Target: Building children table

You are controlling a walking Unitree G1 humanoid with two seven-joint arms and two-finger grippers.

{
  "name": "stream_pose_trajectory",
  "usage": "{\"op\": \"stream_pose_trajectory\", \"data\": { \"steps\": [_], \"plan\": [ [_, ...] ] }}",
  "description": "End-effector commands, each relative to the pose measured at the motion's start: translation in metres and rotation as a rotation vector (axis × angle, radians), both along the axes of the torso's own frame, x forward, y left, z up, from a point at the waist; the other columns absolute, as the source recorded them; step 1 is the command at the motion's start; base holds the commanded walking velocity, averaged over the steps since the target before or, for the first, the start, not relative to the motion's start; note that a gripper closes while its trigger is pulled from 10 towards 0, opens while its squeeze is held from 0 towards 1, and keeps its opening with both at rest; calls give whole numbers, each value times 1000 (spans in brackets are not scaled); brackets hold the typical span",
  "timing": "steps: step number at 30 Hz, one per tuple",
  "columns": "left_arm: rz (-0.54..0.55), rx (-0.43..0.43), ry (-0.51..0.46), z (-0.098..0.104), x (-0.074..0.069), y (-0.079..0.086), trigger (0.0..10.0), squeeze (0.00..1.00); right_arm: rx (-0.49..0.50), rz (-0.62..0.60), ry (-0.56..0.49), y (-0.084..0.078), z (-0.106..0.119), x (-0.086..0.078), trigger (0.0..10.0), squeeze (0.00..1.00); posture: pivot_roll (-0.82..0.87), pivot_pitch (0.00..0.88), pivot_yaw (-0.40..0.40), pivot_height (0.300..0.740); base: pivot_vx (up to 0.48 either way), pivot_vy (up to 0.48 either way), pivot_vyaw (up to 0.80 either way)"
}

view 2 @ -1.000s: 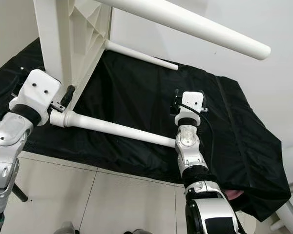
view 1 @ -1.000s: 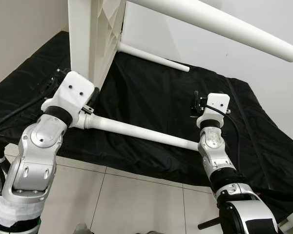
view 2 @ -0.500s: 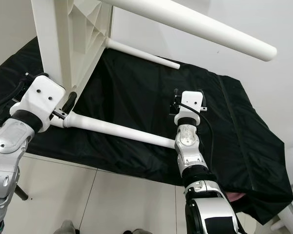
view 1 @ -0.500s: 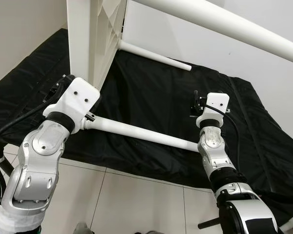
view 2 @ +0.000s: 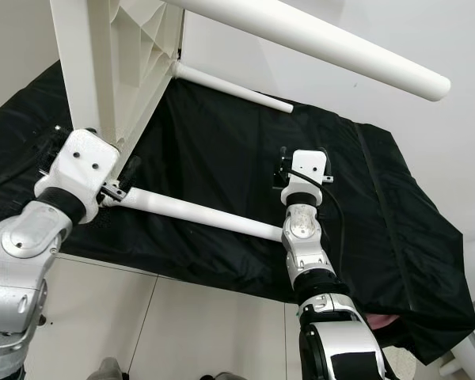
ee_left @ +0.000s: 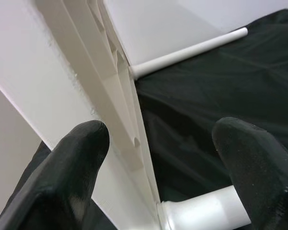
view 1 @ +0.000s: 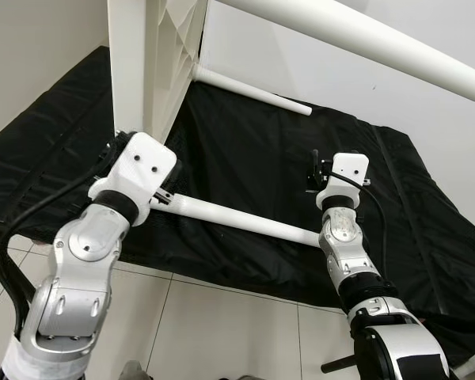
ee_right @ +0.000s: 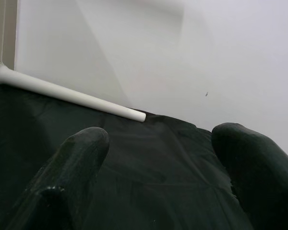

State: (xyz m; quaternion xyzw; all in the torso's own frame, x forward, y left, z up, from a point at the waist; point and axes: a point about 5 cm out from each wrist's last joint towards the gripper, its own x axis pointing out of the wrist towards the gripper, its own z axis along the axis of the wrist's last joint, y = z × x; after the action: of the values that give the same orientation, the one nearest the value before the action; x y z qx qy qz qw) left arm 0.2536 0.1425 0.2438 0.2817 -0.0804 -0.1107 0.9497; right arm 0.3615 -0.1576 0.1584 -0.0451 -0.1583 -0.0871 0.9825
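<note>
Black cloth (view 1: 245, 150) covers the surface under the work and drapes over its near edge toward the pale tiled floor (view 1: 222, 324). On it stands the white plastic tabletop (view 1: 146, 55), turned on its side (its ribbed underside faces the robot's right). Three white legs project from it: an upper leg (view 1: 356, 36) reaching out high over the cloth, a far leg (view 1: 249, 89) low at the back, and a near leg (view 1: 237, 220) running just above the cloth toward the right arm.

The left end effector (ee_left: 153, 158) sits at the root of the near leg where it meets the tabletop's corner; its fingers (ee_left: 74, 163) are spread wide, one on each side of that joint, closed on nothing. The right end effector (ee_right: 158, 163) hangs above the cloth beyond the near leg's free tip, also spread wide and empty, looking toward the far leg.
</note>
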Motion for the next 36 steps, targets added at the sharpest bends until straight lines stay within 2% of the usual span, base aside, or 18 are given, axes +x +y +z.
{"op": "stream_pose_trajectory", "data": {
  "steps": [1,4,9,14,21,24,28,36],
  "plan": [
    [-12,-36,-13,-2,-1,-6,10000,0,7,-12,-6,-3,0,0,10000,0,117,34,-187,740,0,0,0],
    [-31,-61,-2,-4,-1,-8,10000,0,15,-23,-5,-5,-1,-1,10000,0,102,32,-169,740,0,0,0],
    [-75,-152,35,-12,0,-17,10000,0,58,-18,10,-6,-5,-4,10000,0,101,32,-161,740,0,0,0],
    [-88,-179,25,-12,0,-19,10000,0,71,-25,9,-6,-5,-4,10000,0,100,32,-156,740,0,0,0],
    [-83,-194,34,-14,2,-19,10000,0,81,-32,18,-7,-6,-3,10000,0,104,30,-155,740,0,0,0],
    [-60,-227,40,-17,5,-19,10000,0,82,-52,51,-9,-9,-2,10000,0,112,32,-150,740,0,0,0],
    [-37,-340,77,-23,10,-18,10000,0,70,-42,67,-8,-11,-1,10000,0,116,39,-151,740,0,0,0],
    [-28,-390,69,-27,11,-21,10000,0,55,-15,59,-5,-10,-2,10000,0,113,27,-149,740,0,0,0]
  ]
}}
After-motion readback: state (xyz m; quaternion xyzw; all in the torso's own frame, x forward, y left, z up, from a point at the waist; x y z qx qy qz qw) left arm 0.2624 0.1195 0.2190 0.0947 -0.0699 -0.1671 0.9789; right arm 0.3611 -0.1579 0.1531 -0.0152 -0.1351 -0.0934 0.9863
